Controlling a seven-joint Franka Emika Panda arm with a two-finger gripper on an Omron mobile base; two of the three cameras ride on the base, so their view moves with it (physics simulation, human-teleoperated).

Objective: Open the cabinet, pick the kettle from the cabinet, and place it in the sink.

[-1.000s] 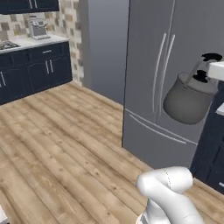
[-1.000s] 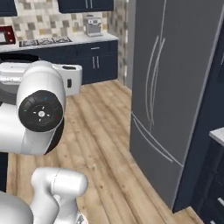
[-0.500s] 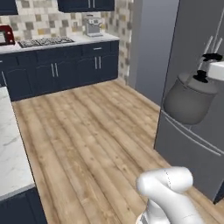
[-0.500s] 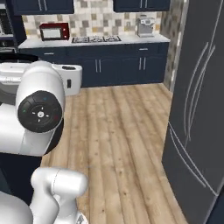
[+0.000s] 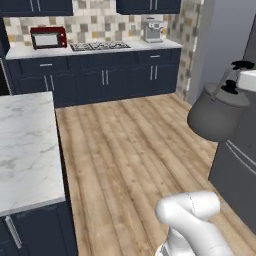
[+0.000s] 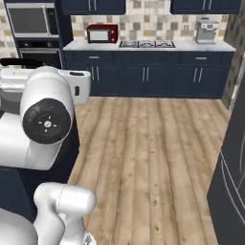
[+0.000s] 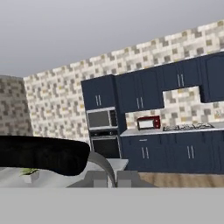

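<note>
The grey kettle (image 5: pixel 215 119) hangs in the air at the right of the left base view, its black lid knob on top. My gripper (image 5: pixel 243 71) is shut on its black arched handle from the side. In the hand view the handle (image 7: pixel 43 154) runs as a black bar across the lower left, with the white counter and a potted plant under it. The right base view shows the handle (image 6: pixel 19 62) at the far left, mostly behind my arm. The sink is out of view. Navy wall cabinets (image 5: pixel 35 5) hang over the far counter; I cannot tell which is the task's cabinet.
A dark grey fridge (image 5: pixel 240 170) stands close on the right. A white marble island top (image 5: pixel 25 145) lies at the left. The far counter holds a red microwave (image 5: pixel 48 36), a cooktop and a coffee machine (image 5: pixel 153 30). Wooden floor (image 5: pixel 135 150) spreads between them.
The whole picture has swung: the base has turned away from the fridge toward the far counter and the island. The kettle stays in my shut gripper, at the same place relative to the arm.
</note>
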